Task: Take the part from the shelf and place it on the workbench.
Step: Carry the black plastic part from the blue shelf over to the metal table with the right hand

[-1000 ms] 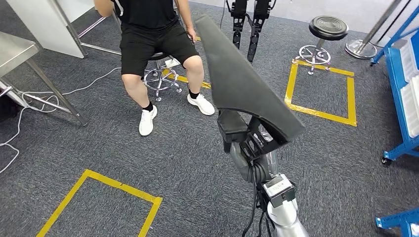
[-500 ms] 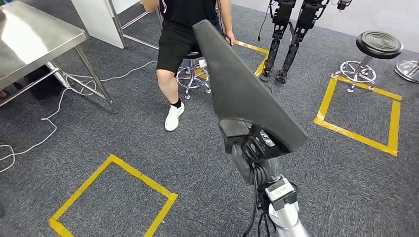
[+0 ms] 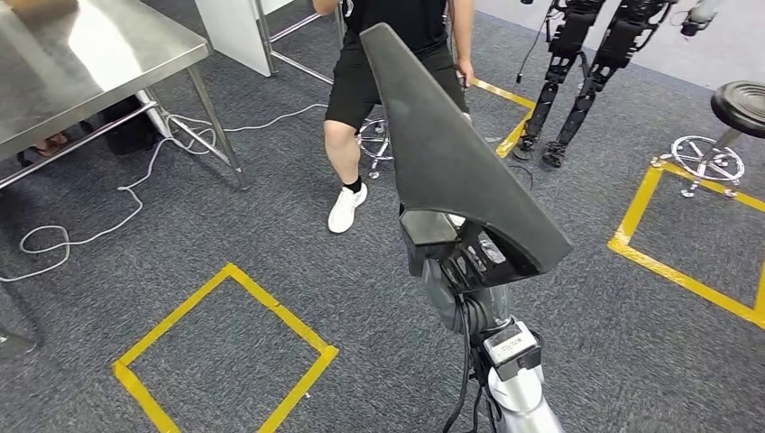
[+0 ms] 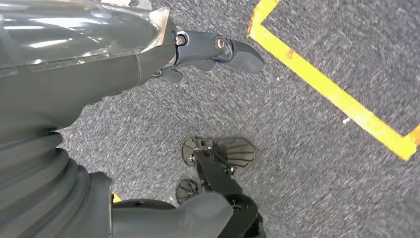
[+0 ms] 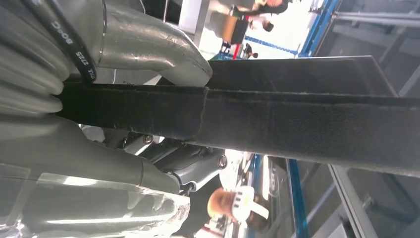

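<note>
the right hand (image 3: 460,262) grips the part (image 3: 451,153) at its wide lower end, long axis rising up and away from the fingers. the workbench (image 3: 81,63) lies well off to the left. the left hand (image 4: 198,54) hangs over carpet, fingers loosely apart, empty.

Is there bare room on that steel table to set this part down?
The visible corner of the steel table lies bare up to its near edge. Underneath, white cable and table legs crowd the carpet. The right hand holds the black part.
</note>
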Controlling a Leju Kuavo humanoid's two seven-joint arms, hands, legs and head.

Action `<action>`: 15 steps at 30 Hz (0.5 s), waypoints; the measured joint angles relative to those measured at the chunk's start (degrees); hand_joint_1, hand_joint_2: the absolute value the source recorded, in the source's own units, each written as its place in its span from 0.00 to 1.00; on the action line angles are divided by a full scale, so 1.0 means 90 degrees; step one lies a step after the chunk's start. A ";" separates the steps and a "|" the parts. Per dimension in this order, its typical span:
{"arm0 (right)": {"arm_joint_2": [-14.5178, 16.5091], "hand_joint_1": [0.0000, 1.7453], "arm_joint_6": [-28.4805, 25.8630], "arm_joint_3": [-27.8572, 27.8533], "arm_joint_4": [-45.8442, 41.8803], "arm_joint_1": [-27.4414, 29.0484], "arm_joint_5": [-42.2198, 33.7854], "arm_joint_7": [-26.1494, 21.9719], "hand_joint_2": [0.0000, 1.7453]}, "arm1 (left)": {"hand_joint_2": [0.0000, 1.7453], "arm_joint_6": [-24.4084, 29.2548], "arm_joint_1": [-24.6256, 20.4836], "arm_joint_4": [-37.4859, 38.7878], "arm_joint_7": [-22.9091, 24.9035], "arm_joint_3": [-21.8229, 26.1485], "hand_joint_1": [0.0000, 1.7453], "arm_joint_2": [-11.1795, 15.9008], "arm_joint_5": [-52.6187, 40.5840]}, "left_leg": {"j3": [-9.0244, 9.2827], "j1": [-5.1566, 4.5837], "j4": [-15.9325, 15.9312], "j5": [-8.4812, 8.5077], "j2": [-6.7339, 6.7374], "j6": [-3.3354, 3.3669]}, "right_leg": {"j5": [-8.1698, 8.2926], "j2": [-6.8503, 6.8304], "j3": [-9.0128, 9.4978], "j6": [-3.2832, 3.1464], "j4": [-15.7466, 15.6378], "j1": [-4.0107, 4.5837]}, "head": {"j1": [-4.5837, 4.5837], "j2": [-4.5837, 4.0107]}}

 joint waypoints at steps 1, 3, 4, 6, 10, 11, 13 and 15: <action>-0.0001 1.00 -0.0002 0.0000 -0.0001 -0.0007 -0.0001 -0.0001 1.00 | 1.00 0.0012 0.0005 0.0001 -0.0019 0.0002 0.00 0.0000 0.0005 | 0.0020 0.0018 -0.0031 0.0018 -0.0070 0.0034 | -0.0022 -0.0026 0.0001 0.0031 0.0014 0.0009 | 0.0002 0.0000; -0.0007 1.00 -0.0010 0.0001 0.0001 -0.0033 -0.0005 -0.0008 1.00 | 1.00 0.0030 0.0007 0.0001 -0.0044 0.0005 0.00 0.0000 0.0011 | 0.0081 0.0052 -0.0114 0.0068 -0.0204 0.0104 | -0.0153 0.0163 -0.0078 0.0069 0.0245 -0.0003 | 0.0012 0.0000; -0.0016 1.00 -0.0014 0.0000 0.0001 -0.0046 -0.0008 -0.0015 1.00 | 1.00 0.0032 -0.0001 0.0001 -0.0050 0.0005 0.00 -0.0001 0.0012 | 0.0108 0.0075 -0.0143 0.0091 -0.0269 0.0134 | -0.0290 0.0332 -0.0227 0.0064 0.0554 -0.0018 | 0.0029 0.0000; -0.0044 1.00 -0.0030 -0.0001 0.0011 -0.0054 -0.0015 -0.0024 1.00 | 1.00 0.0035 -0.0018 0.0001 -0.0058 0.0006 0.00 -0.0002 0.0013 | 0.0106 0.0077 -0.0148 0.0102 -0.0420 0.0164 | -0.0611 0.0574 -0.0676 0.0038 0.1427 -0.0065 | 0.0055 0.0000; -0.0097 1.00 -0.0081 -0.0005 0.0027 -0.0048 -0.0053 -0.0022 1.00 | 1.00 0.0035 -0.0005 0.0001 -0.0081 0.0006 0.00 -0.0003 0.0011 | 0.0116 0.0112 -0.0122 0.0082 -0.0777 0.0134 | -0.0404 0.0679 -0.0788 0.0251 0.1391 -0.0169 | 0.0065 0.0000; -0.0104 1.00 -0.0086 -0.0009 0.0027 -0.0048 -0.0066 -0.0022 1.00 | 1.00 0.0036 -0.0005 0.0002 -0.0083 0.0005 0.00 -0.0002 0.0011 | 0.0108 0.0123 -0.0095 0.0062 -0.0861 0.0098 | -0.0210 0.0802 -0.0592 0.0332 0.0930 -0.0217 | 0.0075 0.0000; -0.0114 1.00 -0.0090 -0.0016 0.0025 -0.0044 -0.0078 -0.0023 1.00 | 1.00 0.0046 -0.0005 0.0004 -0.0081 0.0005 0.00 0.0004 0.0011 | 0.0063 0.0123 -0.0002 0.0004 -0.1003 0.0002 | 0.0033 0.1001 -0.0296 0.0349 0.0289 -0.0265 | 0.0089 0.0000; -0.0118 1.00 -0.0095 -0.0023 0.0024 -0.0034 -0.0090 -0.0022 1.00 | 1.00 0.0057 0.0006 0.0006 -0.0078 0.0005 0.00 0.0010 0.0011 | 0.0011 0.0130 0.0034 -0.0015 -0.1105 -0.0081 | 0.0069 0.0998 -0.0240 0.0231 0.0196 -0.0235 | 0.0083 0.0000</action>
